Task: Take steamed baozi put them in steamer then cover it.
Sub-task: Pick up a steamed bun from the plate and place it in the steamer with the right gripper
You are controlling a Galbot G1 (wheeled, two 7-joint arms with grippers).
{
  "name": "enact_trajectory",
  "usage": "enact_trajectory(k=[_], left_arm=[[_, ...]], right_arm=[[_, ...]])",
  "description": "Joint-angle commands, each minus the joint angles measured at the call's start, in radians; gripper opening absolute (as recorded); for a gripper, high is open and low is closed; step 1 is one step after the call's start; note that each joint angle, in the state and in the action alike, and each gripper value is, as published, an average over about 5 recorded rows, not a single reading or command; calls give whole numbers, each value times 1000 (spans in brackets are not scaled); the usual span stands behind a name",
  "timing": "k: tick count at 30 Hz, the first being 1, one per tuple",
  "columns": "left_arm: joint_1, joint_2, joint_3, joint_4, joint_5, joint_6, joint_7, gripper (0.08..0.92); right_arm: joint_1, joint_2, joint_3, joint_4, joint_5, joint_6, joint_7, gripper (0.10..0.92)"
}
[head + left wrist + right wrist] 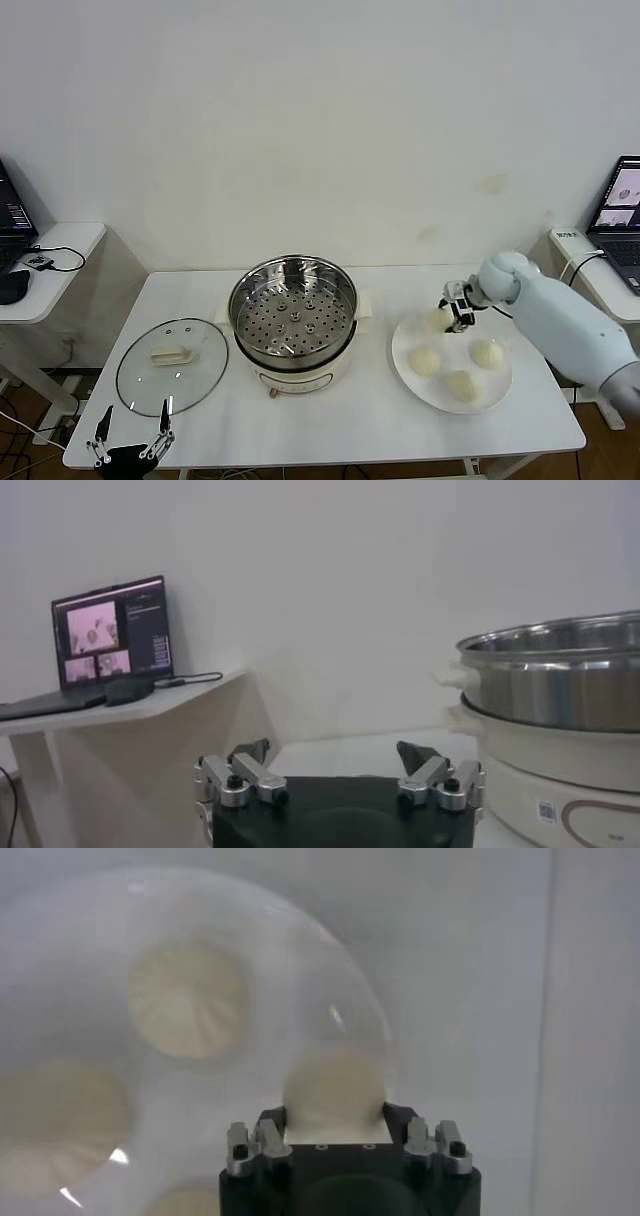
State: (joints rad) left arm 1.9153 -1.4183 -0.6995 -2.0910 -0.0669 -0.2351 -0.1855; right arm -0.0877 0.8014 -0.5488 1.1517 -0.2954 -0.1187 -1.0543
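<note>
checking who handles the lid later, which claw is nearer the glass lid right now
Left. The left claw hangs open at the table's front edge, just below the glass lid. The right claw is across the steamer, closed around a baozi on the plate.

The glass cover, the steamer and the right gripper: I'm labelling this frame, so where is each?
cover (172, 365): head view, on the glass beside its handle.
steamer (292, 310): head view, on the perforated tray inside.
right gripper (455, 312): head view, between its fingertips, closed around a baozi (441, 318).

Bun: lower half hidden behind right gripper. Plate, 9 o'clock: cut off, blurred. Laptop: cropped.
</note>
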Motion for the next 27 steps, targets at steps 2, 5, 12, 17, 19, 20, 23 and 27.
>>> enact_trajectory(k=[2,5,12,17,19,20,23,27], left_arm=[[-4,8,3,-3,-1,-6,-1,823],[-6,12,5,-6,-3,-6,-1,823],[-14,20,-1,-2,-19,-6,1,823],[-21,20,-6,0,-21,-5,2,823],[-24,20,-8,0,-22,-5,3,823],[-25,21,-10,0,-22,-5,3,823],[-28,22,-14,4,-25,-5,3,823],[-37,22,-16,14,-27,-5,5,823]], right_arm=[[393,-77,-232,193,319,-21,-7,630],[520,-30,-311,194,391,-23,-1,635],[705,140,-458,186,538,-12,50,636],[700,287,-522,152,578,59,99,636],[684,335,-540,126,568,94,112,636],[676,353,-549,115,557,110,116,636],[650,394,-589,95,514,172,125,636],[628,426,-656,91,437,243,139,636]])
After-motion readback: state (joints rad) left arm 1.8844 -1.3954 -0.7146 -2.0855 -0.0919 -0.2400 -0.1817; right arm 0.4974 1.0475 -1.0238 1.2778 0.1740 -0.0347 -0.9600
